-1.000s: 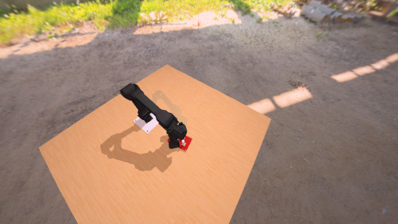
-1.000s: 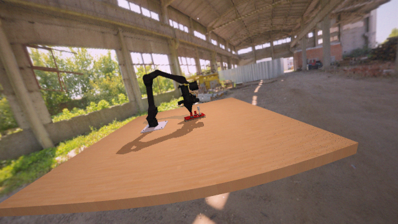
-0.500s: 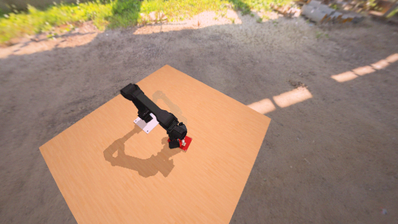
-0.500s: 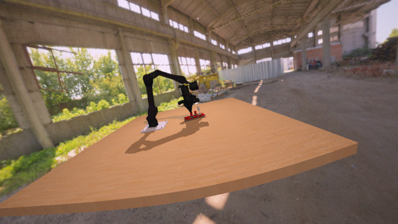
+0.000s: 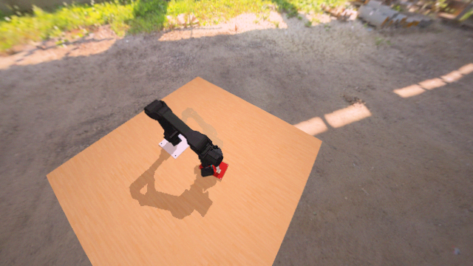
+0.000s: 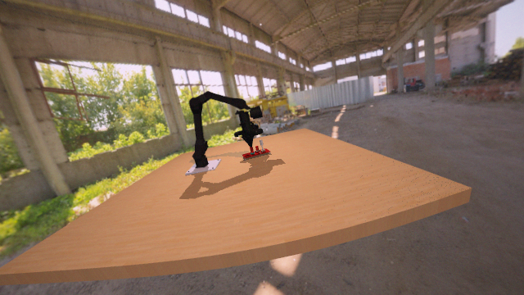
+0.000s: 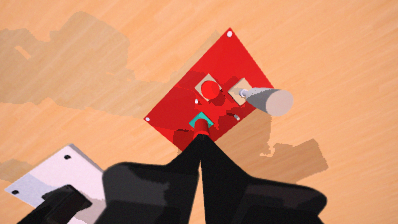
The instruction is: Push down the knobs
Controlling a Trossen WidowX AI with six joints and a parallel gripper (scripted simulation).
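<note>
Red circuit board point(image 5: 223, 174) point(image 6: 256, 154) point(image 7: 225, 60) is on the wooden worktop point(image 5: 240, 229) point(image 6: 286, 205) point(image 7: 325, 40), out in front of your arm. Your fingers point(image 5: 208, 171) point(image 6: 251, 146) are shut right up with nothing between them, tips at the top of the near red cylindrical knob point(image 6: 252, 150) point(image 7: 201, 127) over the teal square potentiometer point(image 7: 193, 121). Can't tell if they're actually touching.

Looks like you're on the pressing step, and closed tips make a decent pusher imo. Get them centred on the knob before leaning on it, then go straight down the shaft, slow and steady. Push off to one side and you could tilt the knob or pop the pot off the board. Ease off once the knob meets the body; I can't see if there's a gap left there.

The tall grey tapered knob point(image 5: 218, 170) point(image 6: 261, 144) point(image 7: 279, 102) has bare shaft showing under it, so I'd guess that's one of your two. Lift well up before crossing, since it stands taller than the other red round knob point(image 6: 257, 147) point(image 7: 210, 90) and would be easy to clip.
</note>
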